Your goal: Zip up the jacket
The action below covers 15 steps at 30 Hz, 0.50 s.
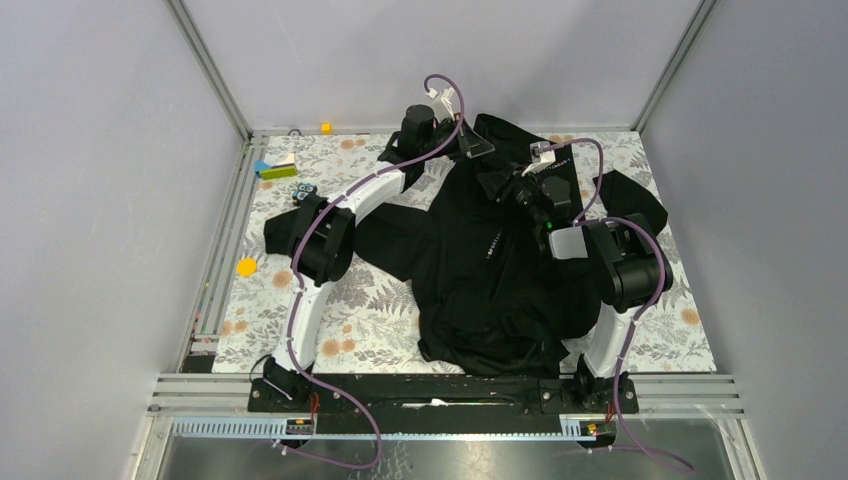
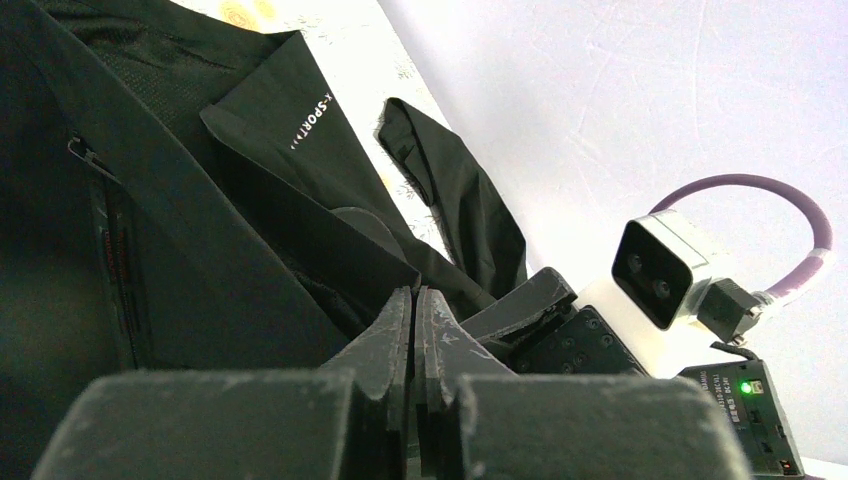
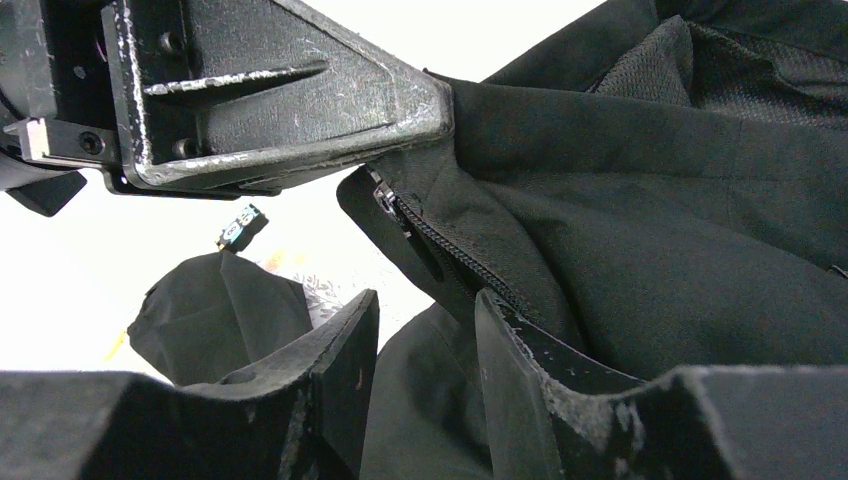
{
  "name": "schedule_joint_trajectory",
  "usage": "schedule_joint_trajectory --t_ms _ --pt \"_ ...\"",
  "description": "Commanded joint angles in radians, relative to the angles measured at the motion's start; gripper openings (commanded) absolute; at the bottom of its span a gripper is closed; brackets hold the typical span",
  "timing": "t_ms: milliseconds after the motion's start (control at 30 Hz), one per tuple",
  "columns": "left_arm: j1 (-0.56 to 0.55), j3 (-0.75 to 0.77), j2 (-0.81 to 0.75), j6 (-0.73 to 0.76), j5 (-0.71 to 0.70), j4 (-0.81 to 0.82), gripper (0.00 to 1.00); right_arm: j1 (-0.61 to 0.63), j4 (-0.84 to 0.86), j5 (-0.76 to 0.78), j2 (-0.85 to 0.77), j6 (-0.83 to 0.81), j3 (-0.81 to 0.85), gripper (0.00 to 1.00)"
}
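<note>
**Zip close to the collar, little left to pull**

The jacket lies spread over the middle of the overhead frame. Its hem is toward the bottom edge, its sleeves are thrown out left and right, and its collar is near the top. From the right wrist, the zip slider sits high, just under the collar edge. The teeth below it run closed toward the lower right as far as I can follow them. I'd judge most of the job done, with at most a last short pull to the top remaining; the hem end is out of sight in the close views.

The left fingers are pressed together and seem to pinch the fabric edge at the collar, likely to keep it taut. The right fingers stand a little apart just below the slider, gripping nothing.

Around it all is the flowered tabletop, with a yellow disc at the left and a few small coloured blocks at the upper left.
</note>
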Motion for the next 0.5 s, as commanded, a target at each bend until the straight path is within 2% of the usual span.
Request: schedule_joint_trajectory --t_ms 0,267,467 --pt "-0.001 0.001 -0.078 -0.014 0.013 0.068 0.00 -0.002 0.110 0.021 0.021 -0.019 0.039 0.47" --pt "-0.001 0.003 -0.071 -0.015 0.017 0.069 0.00 -0.001 0.150 0.030 0.040 -0.035 0.064 0.46" --pt "-0.001 0.003 -0.069 -0.018 0.023 0.074 0.00 -0.001 0.138 0.023 0.058 -0.041 0.099 0.40"
